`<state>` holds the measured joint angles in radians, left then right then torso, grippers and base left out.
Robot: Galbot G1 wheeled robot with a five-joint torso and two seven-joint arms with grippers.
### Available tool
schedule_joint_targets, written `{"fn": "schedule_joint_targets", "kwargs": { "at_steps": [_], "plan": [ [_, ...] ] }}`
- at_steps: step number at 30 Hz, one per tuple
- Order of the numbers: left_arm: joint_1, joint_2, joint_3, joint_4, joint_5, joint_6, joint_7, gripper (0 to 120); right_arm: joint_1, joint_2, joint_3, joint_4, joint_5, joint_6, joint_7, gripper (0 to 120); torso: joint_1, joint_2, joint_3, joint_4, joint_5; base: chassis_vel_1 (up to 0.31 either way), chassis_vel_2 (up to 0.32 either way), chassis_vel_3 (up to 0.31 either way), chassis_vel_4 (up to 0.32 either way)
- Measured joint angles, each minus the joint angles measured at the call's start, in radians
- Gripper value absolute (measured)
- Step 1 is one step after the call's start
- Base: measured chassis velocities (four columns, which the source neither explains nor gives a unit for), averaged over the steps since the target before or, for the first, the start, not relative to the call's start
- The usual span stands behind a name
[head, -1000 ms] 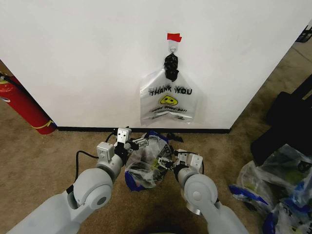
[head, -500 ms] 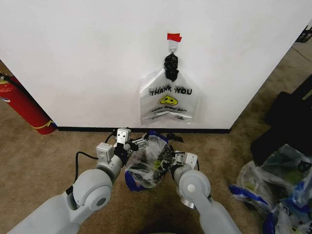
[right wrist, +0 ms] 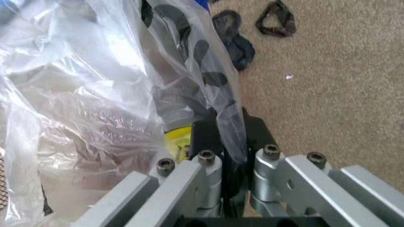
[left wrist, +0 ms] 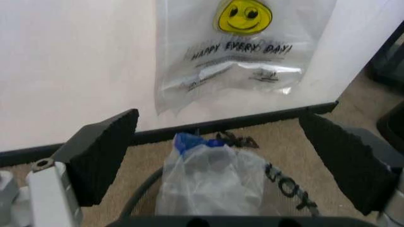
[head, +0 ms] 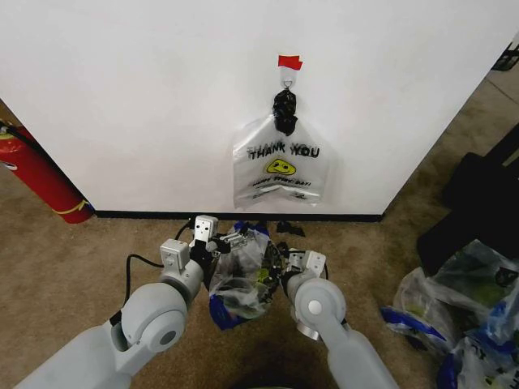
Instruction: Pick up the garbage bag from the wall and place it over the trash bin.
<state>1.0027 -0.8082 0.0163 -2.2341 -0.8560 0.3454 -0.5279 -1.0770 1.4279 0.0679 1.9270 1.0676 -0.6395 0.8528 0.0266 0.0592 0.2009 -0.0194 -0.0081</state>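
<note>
The garbage bag (head: 243, 271) is a crumpled translucent bag with blue parts, low over the carpet between my two grippers. A dark ring (head: 235, 285) shows through it; I take it for the rim of the trash bin, which is otherwise hidden under the plastic. My right gripper (head: 281, 267) is at the bag's right side. In the right wrist view this gripper (right wrist: 227, 142) is shut on a fold of the bag's film (right wrist: 126, 71). My left gripper (head: 231, 241) is at the bag's upper left. Its black pads (left wrist: 104, 156) stand wide apart, open, with the bag (left wrist: 211, 182) between them untouched.
A flat "THANK YOU" smiley bag (head: 280, 166) with a black knotted top hangs from a wall hook. A red fire extinguisher (head: 40, 182) leans at the left. Bulging clear bags (head: 462, 308) and a black object (head: 478, 194) lie right. Black scraps (right wrist: 276, 19) lie on the carpet.
My right gripper has moved left, closer to the left gripper. The garbage bag between them has narrowed and sunk lower. The left arm has barely moved.
</note>
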Motion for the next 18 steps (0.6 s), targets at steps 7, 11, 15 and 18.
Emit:
{"fn": "schedule_joint_targets", "kwargs": {
  "at_steps": [7,11,15,18],
  "plan": [
    [0.003,0.011,0.000,-0.029,-0.007,0.006,0.005,100,-0.081,-0.001,0.027,0.048,-0.104,0.131,-0.168,0,0.000,0.000,0.000,0.0003,0.0003,0.000,0.000,0.000,0.000],
    [-0.012,0.032,0.005,-0.060,-0.002,0.022,0.031,100,-0.124,-0.005,0.038,0.093,-0.155,0.176,-0.212,0,0.000,0.000,0.000,0.0000,0.0001,0.000,0.000,0.000,0.000],
    [-0.030,0.075,0.015,-0.102,0.055,0.087,0.085,100,-0.159,-0.011,0.057,0.137,-0.183,0.185,-0.223,0,0.000,0.000,0.000,0.0001,0.0002,0.000,0.000,0.000,0.000],
    [-0.038,0.113,0.030,-0.120,0.148,0.132,0.133,100,-0.176,-0.018,0.069,0.150,-0.201,0.185,-0.227,0,0.000,0.000,0.000,0.0001,0.0002,0.000,0.000,0.000,0.000]
  ]
}}
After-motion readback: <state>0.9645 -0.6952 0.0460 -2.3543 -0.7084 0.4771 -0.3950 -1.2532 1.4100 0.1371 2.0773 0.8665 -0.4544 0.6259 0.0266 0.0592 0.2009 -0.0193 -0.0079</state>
